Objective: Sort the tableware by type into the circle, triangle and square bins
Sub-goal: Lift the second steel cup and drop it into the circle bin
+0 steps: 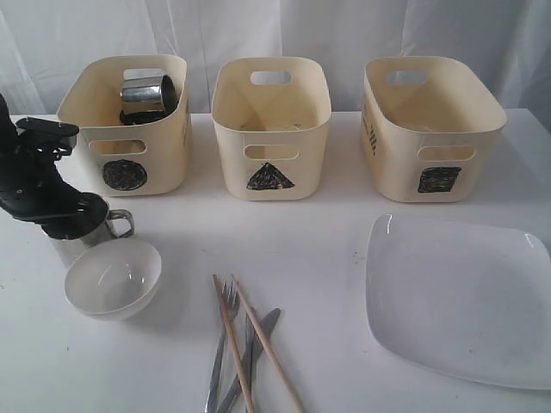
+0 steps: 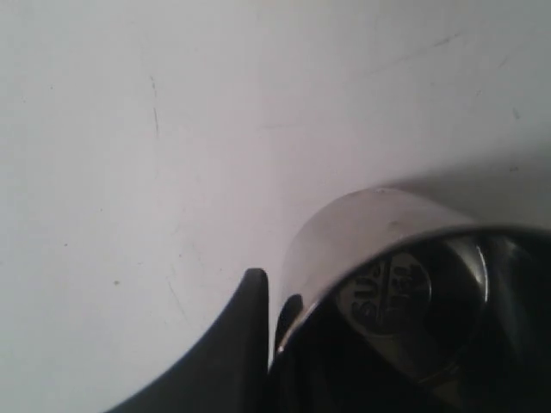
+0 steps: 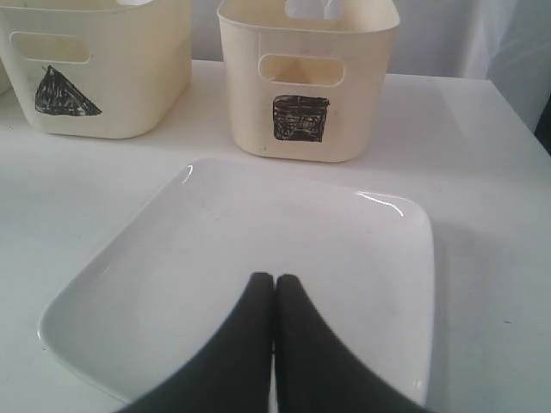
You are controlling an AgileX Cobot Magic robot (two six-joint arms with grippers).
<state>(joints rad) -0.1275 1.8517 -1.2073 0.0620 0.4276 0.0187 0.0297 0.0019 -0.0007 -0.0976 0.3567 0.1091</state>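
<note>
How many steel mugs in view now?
2. One mug lies inside the circle bin; the other mug stands beside the white bowl, at the left pincer. Others may be hidden.

1. Circle bin (image 1: 168, 151), triangle bin (image 1: 303, 146), square bin (image 1: 400, 151): cream, each with a black scribbled shape.
2. Squarish plate (image 1: 456, 301), bowl (image 1: 112, 280): white.
3. Mug in the circle bin (image 1: 145, 93) and mug by the bowl (image 1: 93, 234): shiny silver; the latter's base bears a stamp, perhaps lettering.
4. Chopsticks (image 1: 266, 344): pale wood; fork (image 1: 227, 299), knives (image 1: 265, 321): grey steel.
</note>
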